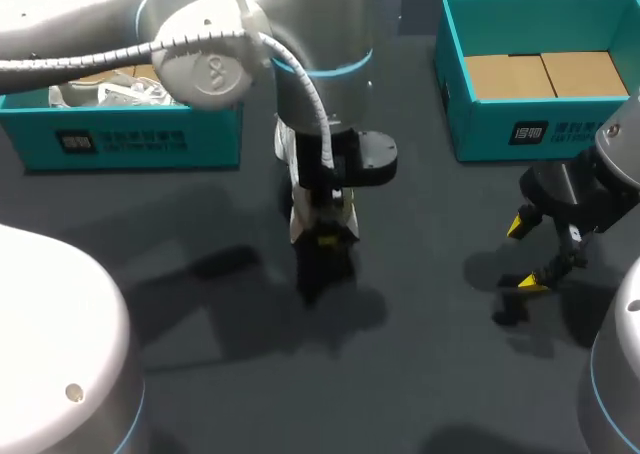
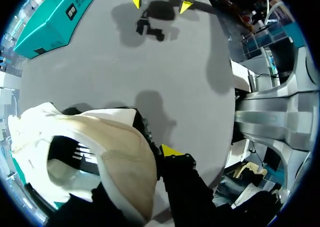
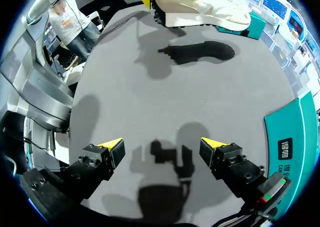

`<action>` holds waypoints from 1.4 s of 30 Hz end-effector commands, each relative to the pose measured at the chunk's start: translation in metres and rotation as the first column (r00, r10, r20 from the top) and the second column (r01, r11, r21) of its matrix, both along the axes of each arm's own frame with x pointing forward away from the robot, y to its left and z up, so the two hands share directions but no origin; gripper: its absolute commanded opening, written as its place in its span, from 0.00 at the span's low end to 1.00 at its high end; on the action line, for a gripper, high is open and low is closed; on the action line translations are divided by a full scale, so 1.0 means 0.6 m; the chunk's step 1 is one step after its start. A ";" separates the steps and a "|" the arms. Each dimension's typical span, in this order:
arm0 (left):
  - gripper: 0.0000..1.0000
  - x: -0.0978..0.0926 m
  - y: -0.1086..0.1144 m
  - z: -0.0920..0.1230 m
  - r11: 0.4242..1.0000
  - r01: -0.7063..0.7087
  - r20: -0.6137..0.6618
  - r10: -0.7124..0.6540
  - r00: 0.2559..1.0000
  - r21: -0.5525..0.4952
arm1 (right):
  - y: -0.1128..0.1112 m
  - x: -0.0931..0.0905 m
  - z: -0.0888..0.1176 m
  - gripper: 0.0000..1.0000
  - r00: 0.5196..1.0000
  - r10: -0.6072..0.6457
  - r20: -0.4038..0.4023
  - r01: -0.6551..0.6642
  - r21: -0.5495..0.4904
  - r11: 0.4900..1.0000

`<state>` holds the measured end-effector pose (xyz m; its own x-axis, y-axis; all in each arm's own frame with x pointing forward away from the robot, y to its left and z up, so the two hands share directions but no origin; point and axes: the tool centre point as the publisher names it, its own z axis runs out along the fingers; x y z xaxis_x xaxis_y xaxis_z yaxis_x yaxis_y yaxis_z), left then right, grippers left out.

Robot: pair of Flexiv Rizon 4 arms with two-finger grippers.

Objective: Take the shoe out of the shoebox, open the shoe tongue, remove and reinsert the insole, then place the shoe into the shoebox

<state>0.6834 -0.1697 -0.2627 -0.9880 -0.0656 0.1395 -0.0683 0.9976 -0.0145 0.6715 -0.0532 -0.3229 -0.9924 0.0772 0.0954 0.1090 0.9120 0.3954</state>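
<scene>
The white shoe (image 2: 100, 152) is held by the left fingers (image 2: 172, 151) at the rim of its opening. One yellow-tipped finger is pressed against the outside of the wall, and the other is hidden by the shoe. The shoe is kept clear of the dark surface (image 1: 420, 374), where its shadow is cast beneath it. Its opening is turned toward the left wrist, and its black sole edge is seen just beside the outer finger.

The right fingers (image 3: 112, 146) are spread wide with nothing between them, well above the surface. The shoe is seen well ahead of them, apart from them.

A teal box with a brown cardboard floor (image 1: 545, 129) is stood close beside the right fingers. A second teal box with white contents (image 1: 130, 139) is placed beyond the left fingers, on the side away from the right fingers.
</scene>
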 end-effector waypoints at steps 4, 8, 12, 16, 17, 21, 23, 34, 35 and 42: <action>0.00 0.042 0.064 0.114 1.000 0.002 0.032 -0.002 0.999 -0.010 | 0.000 -0.002 0.000 1.00 1.000 0.000 0.002 0.000 0.000 1.000; 0.00 0.070 0.090 0.137 0.999 0.038 0.020 -0.038 0.999 -0.010 | 0.000 -0.002 0.000 1.00 1.000 0.000 0.002 0.000 0.000 1.000; 0.00 0.104 0.116 0.163 0.998 0.063 0.011 -0.063 0.998 -0.012 | 0.000 -0.002 0.000 1.00 1.000 0.000 0.002 0.000 0.000 1.000; 0.00 0.139 0.143 0.188 0.995 0.101 0.000 -0.101 0.995 -0.003 | 0.000 -0.002 0.000 1.00 1.000 0.000 0.002 0.000 0.000 1.000; 0.00 0.149 0.149 0.193 0.994 0.111 -0.010 -0.111 0.994 -0.002 | 0.000 -0.002 0.000 1.00 1.000 0.000 0.002 0.000 0.000 1.000; 0.00 0.195 0.179 0.212 0.988 0.152 -0.045 -0.152 0.987 -0.003 | 0.000 -0.002 0.000 1.00 1.000 0.000 0.002 0.000 0.000 1.000; 0.00 0.218 0.197 0.222 0.987 0.160 -0.053 -0.160 0.986 -0.004 | 0.000 -0.002 0.000 1.00 1.000 0.000 0.002 0.000 0.000 1.000; 0.00 0.253 0.231 0.241 0.984 0.176 -0.070 -0.175 0.982 0.003 | 0.000 -0.002 0.000 1.00 1.000 0.000 0.002 0.000 0.000 1.000; 0.00 0.253 0.231 0.241 0.984 0.176 -0.070 -0.175 0.982 0.003 | 0.000 -0.002 0.000 1.00 1.000 0.000 0.002 0.000 0.000 1.000; 0.00 0.253 0.231 0.241 0.984 0.176 -0.070 -0.175 0.982 0.003 | 0.000 -0.002 0.000 1.00 1.000 0.000 0.002 0.000 0.000 1.000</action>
